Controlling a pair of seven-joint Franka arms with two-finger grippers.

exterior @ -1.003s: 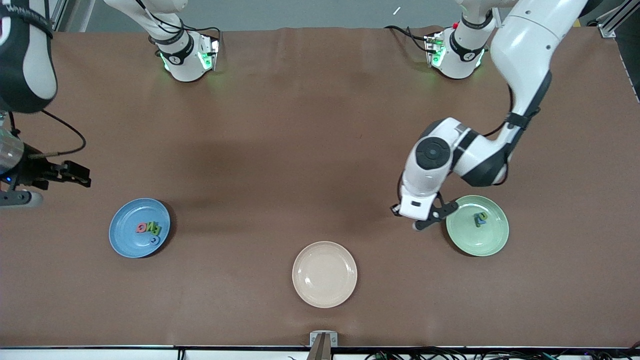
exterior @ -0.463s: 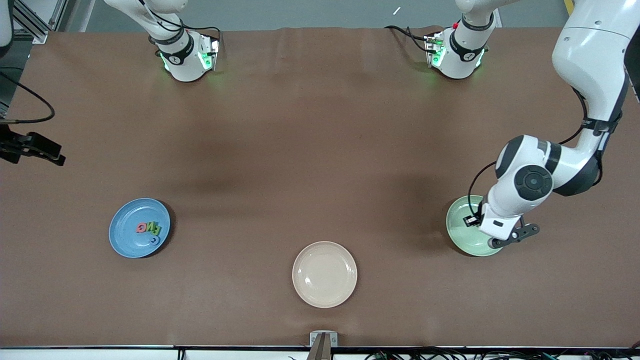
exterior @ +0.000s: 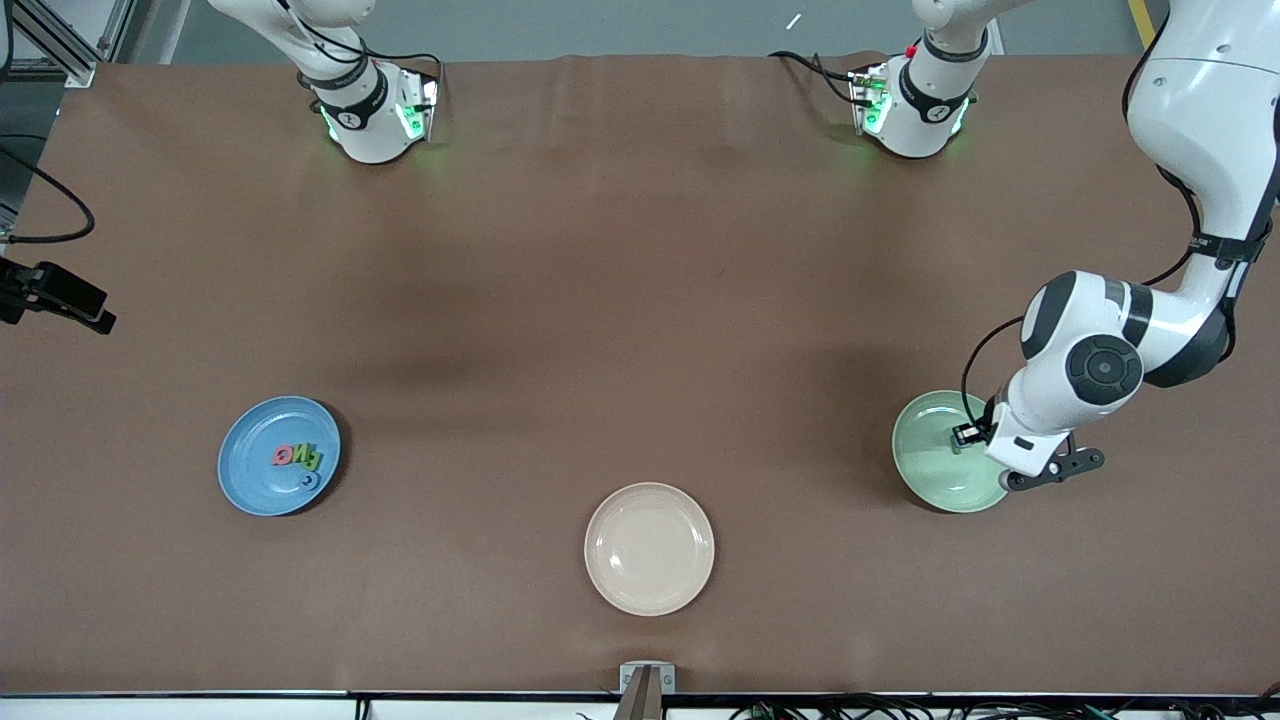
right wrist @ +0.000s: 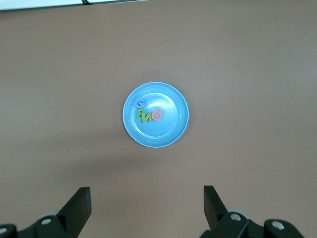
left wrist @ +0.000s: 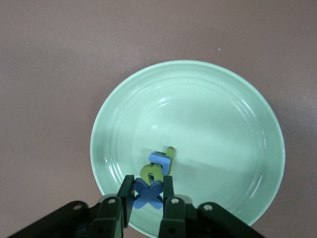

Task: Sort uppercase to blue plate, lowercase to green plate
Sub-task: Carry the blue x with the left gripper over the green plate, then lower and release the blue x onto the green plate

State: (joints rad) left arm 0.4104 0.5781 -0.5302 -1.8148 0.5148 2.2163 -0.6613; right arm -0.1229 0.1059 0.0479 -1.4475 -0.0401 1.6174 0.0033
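Observation:
My left gripper is shut on the blue x and holds it just over the green plate, near its rim. In that plate, a green p-like piece, a blue m-like piece and a sliver of another green piece lie bunched together. In the front view the left hand covers part of the green plate and these letters. The blue plate holds the red Q, two green letters and the blue G. My right gripper is open and empty, high over the right arm's end of the table.
An empty cream plate sits between the two coloured plates, nearer the front camera. The right wrist view looks down on the blue plate with its letters from well above, between the open right gripper's fingers.
My left gripper swung from beside the green plate, on the cream plate's side, to over the plate toward the left arm's end. My right gripper drew back toward its table end.

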